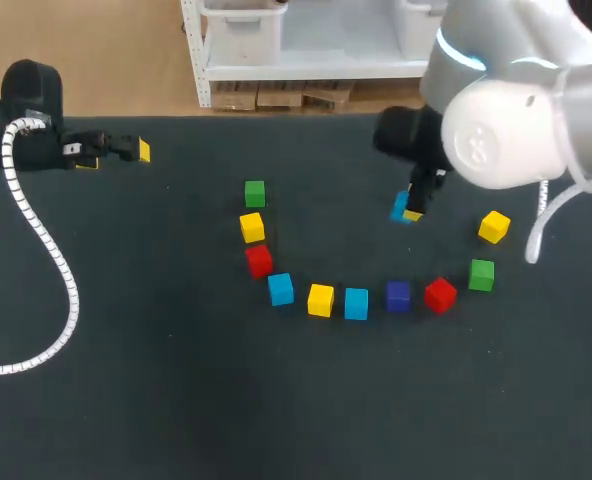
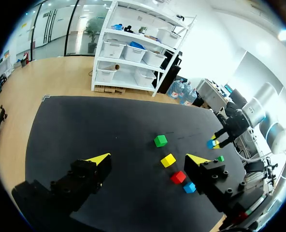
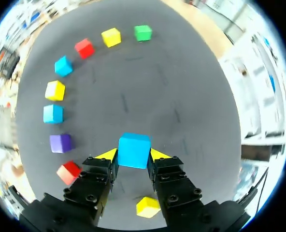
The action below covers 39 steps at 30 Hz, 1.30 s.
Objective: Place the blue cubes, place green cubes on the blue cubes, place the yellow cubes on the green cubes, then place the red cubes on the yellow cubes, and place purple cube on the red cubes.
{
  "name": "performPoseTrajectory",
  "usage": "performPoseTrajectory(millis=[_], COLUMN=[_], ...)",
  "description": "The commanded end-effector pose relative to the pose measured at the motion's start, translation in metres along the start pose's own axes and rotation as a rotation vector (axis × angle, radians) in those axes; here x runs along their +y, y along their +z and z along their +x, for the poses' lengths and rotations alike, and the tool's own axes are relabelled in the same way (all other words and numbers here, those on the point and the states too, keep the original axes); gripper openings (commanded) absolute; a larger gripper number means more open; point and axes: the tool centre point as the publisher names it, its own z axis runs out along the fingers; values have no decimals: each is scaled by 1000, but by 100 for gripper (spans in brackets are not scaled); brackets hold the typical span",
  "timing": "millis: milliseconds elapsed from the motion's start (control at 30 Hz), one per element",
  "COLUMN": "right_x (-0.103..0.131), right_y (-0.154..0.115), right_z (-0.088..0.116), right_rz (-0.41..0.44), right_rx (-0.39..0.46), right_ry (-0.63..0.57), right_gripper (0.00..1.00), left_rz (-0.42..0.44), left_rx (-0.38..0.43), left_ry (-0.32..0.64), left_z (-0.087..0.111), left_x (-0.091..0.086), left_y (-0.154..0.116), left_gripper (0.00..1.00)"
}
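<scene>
- Cubes, loose: ten on table, laid out in a U-shaped row, single layer, each apart from its neighbour.
- L leg of U, far to near: left green cube, left yellow cube, left red cube.
- Base of U, L to R: left blue cube, middle yellow cube, middle blue cube, purple cube, right red cube.
- R leg, near to far: right green cube, right yellow cube.
- Right gripper: fingers pinch held blue cube from two sides, yellow tips on opp. faces.
- Position of held blue cube: inside the U, nearer R leg, beyond purple cube and well apart from it. It is held clear of table.
- Right arm: comes in from far R corner and hides part of table edge there.
- Left gripper: fingers spread wide, over bare table.
- Position of left gripper: at far L edge of table, well apart from all cubes.
</scene>
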Motion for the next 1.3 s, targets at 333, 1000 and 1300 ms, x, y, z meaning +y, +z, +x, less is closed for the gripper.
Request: performPoseTrajectory(millis=[333,1000,1300], right_x=[-13,-30,-35], right_y=[17,26,35], right_z=[-19,-18,-15], right_rz=[-5,-71,-95], right_rx=[268,160,149], right_ry=[-545,-383,-291], right_gripper=[0,0,0], left_rz=[16,16,16], left_rx=[-7,-7,-7], left_ry=[4,4,4], left_z=[1,1,1], left_x=[4,4,4], left_y=[0,0,0], left_gripper=[100,100,100])
